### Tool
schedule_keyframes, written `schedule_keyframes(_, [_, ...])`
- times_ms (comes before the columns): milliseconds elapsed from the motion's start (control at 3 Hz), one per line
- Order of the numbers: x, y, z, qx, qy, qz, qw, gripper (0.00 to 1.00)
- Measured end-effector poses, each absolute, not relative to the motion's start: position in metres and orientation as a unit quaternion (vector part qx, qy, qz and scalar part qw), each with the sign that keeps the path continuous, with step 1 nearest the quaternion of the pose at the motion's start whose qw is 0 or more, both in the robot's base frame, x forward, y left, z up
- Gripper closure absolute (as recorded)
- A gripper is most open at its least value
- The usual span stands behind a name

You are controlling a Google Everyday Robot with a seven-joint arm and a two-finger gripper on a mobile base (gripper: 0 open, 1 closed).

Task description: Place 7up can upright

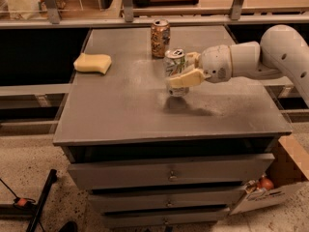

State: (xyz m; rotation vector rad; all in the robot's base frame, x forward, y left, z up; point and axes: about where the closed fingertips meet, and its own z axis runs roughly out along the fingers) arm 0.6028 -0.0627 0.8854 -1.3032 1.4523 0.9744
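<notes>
A brown can (160, 31) is seen upright at the table's (120, 115) back, just behind the gripper (177, 71) held over mid-table. A yellow sponge (92, 63) is laid well apart. Drawers (169, 175) are seen below, with a box (285, 178) beside them.

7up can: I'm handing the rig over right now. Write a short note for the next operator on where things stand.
Gripper: fingers starting to open around the 7up can, over the middle of the table, with the arm reaching in from the right.
7up can: upright between the fingers, base at or just above the tabletop; I cannot confirm contact.
Nearby: brown-orange can stands behind it, apart; yellow sponge lies to the left.
Done: can gripped and upright.
Left: finish opening the fingers and withdraw without tipping the can.
</notes>
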Motion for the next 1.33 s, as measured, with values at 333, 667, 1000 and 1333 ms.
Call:
schedule_keyframes(333, [0.599, -0.065, 0.88, -0.53, 0.585, 0.399, 0.467, 0.6])
schedule_keyframes(667, [0.599, -0.066, 0.874, -0.53, 0.583, 0.402, 0.466, 0.38])
schedule_keyframes(1000, [0.598, -0.068, 0.87, -0.53, 0.582, 0.405, 0.466, 0.13])
schedule_keyframes(1333, [0.598, -0.069, 0.867, -0.529, 0.582, 0.408, 0.464, 0.0])
